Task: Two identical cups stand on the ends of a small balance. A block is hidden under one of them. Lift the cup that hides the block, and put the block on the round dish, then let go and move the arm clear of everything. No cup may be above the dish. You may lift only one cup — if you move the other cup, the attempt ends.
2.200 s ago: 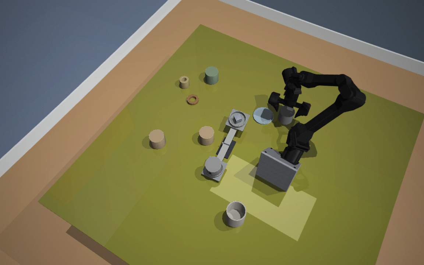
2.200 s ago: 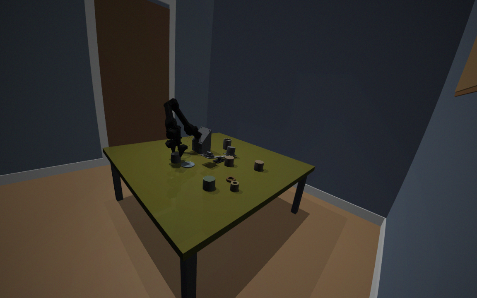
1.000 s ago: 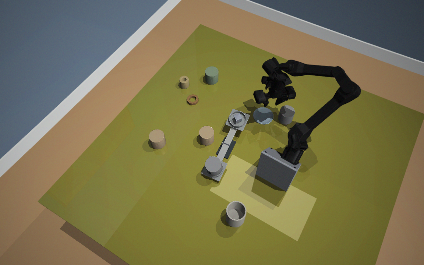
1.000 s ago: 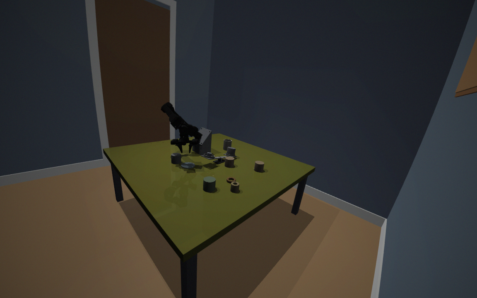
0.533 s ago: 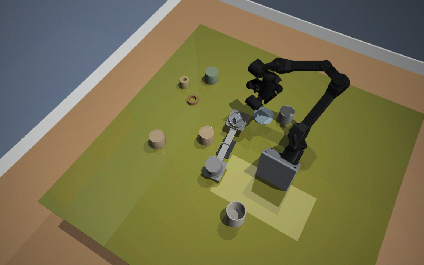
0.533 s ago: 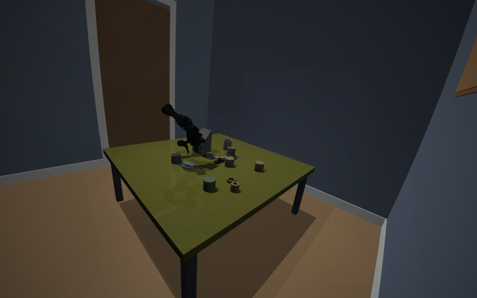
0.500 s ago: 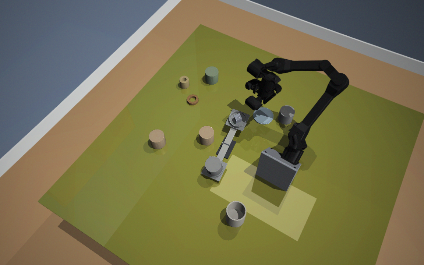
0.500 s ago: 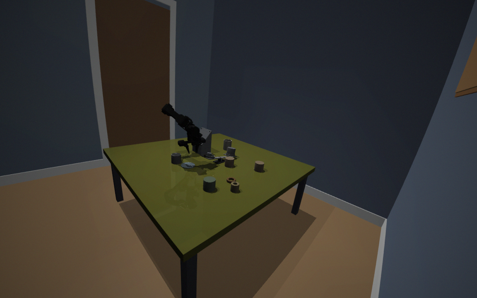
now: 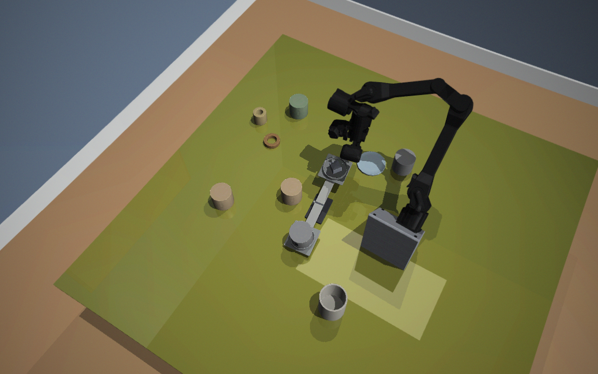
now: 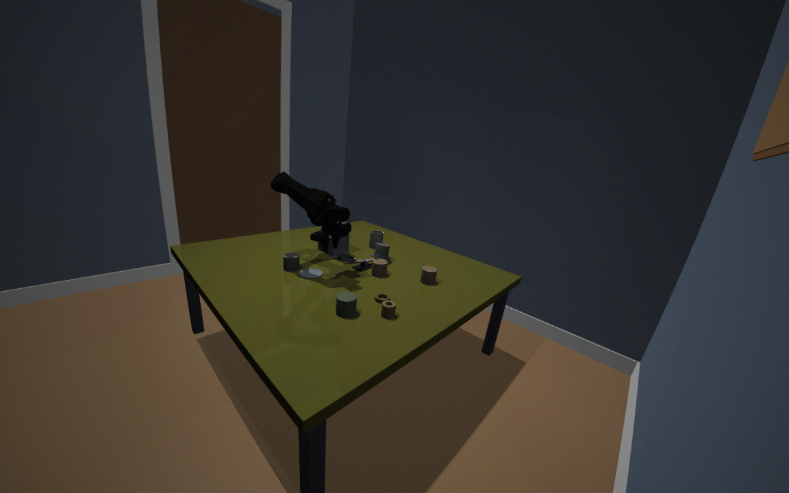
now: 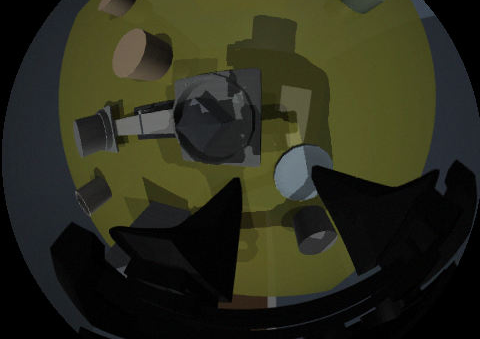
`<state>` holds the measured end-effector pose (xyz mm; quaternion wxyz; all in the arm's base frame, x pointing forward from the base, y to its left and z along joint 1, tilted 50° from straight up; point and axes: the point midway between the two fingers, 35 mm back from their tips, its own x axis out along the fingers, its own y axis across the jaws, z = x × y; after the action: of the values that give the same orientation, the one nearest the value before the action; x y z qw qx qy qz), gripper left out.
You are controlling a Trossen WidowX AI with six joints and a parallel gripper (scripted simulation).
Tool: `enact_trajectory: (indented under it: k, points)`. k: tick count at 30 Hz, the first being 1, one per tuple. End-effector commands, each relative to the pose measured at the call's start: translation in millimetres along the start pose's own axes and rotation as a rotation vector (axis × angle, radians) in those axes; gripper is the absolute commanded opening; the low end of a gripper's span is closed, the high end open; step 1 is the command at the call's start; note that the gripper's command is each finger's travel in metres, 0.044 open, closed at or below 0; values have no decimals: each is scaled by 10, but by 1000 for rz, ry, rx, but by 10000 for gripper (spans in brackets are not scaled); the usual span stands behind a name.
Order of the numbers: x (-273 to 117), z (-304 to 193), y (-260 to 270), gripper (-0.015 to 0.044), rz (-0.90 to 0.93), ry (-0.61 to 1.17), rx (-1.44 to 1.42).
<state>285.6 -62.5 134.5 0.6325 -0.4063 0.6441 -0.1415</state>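
Observation:
A small grey block sits uncovered in the round holder on the far end of the balance. One grey cup stands upside down on the other end. The matching cup stands upside down on the table beside the dish. The pale blue round dish is empty. My gripper is partly open and empty, above the block's end of the balance and off to one side of the block. Its fingertips are hidden in the top view.
Two tan cylinders stand beside the balance, one close to it. A green cylinder, a tan tube and a brown ring lie farther out. An open grey container stands beyond the covered end.

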Motion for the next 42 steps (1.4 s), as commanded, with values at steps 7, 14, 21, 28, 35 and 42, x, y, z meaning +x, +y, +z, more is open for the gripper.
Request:
enact_trajectory:
  k: [7,14,21,28,35,42]
  points:
    - [-68,252,262,260,-22,25,-348]
    - [-120,407,475,260,-42,44,-590]
    - [-140,457,555,260,-51,52,-676]
    - [9,452,544,260,-51,53,-676]
    - [99,454,539,260,-51,52,-676]
    - [212,452,531,260,-52,52,-676]
